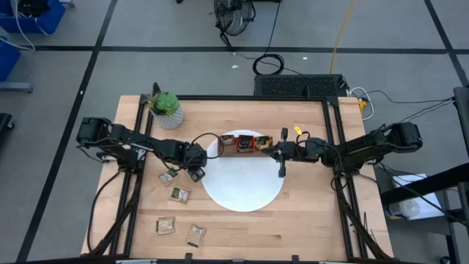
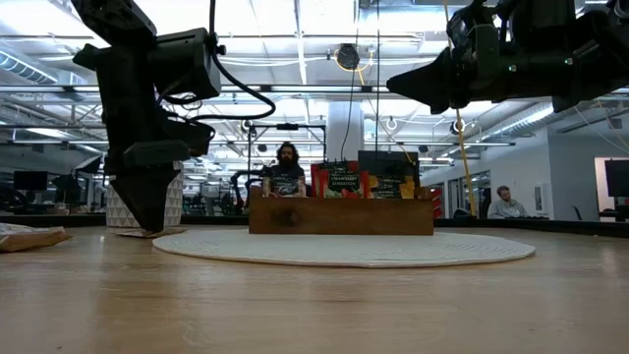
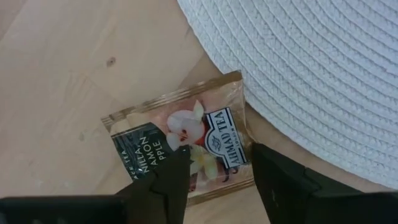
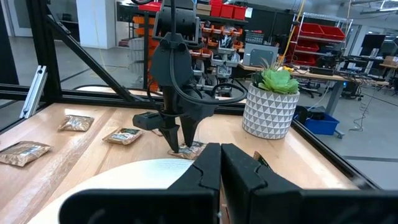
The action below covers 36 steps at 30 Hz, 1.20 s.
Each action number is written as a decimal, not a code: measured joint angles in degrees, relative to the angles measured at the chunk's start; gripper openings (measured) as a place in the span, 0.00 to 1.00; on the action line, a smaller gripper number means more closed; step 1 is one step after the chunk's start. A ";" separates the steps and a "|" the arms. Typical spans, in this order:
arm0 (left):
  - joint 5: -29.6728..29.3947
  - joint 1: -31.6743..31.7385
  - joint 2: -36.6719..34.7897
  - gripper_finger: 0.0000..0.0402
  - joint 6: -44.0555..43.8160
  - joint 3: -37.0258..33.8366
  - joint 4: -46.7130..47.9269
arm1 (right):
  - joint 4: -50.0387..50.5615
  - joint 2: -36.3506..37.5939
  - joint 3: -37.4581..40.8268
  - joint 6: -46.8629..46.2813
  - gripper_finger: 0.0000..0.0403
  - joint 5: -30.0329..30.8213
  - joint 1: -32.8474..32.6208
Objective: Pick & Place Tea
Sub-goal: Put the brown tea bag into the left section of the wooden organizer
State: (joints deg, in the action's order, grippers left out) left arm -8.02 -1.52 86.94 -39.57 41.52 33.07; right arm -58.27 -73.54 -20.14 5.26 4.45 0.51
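hovering just off the white plate (image 1: 242, 183), the left gripper (image 3: 214, 180) has its fingers apart, straddling a tea sachet (image 3: 186, 143) that lies flat on the table (image 1: 308, 220), one corner touching the plate's rim. nothing is clamped yet. the right gripper (image 1: 281, 170), fingers together and empty, waits over the plate near the wooden tray (image 1: 245, 144). a flat sachet could slip or skid under the closing fingers (the rim may snag it).

The tea sachet (image 3: 186, 146) is beige-pink with a dark panel, white lettering and pale blossoms. The round plate (image 3: 311, 74) is white with a woven ridge pattern. The worktop (image 3: 62, 74) is pale wood. The plant pot (image 4: 269, 111) carries white-and-grey triangles.
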 joint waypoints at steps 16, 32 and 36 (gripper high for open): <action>-2.43 -0.87 5.44 0.64 -4.96 0.53 0.59 | 0.30 0.00 0.00 -0.04 0.00 0.00 0.00; 1.29 -0.76 2.95 0.10 -9.14 -0.15 2.92 | 0.30 0.00 0.00 -0.07 0.00 0.00 0.00; 0.34 -1.39 2.78 0.05 -5.79 0.96 8.71 | 0.30 0.00 0.00 -0.07 0.00 0.00 0.00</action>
State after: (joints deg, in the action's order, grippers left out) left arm -7.68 -2.91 89.71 -45.36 42.47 41.78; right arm -57.98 -73.54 -20.14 5.19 4.44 0.51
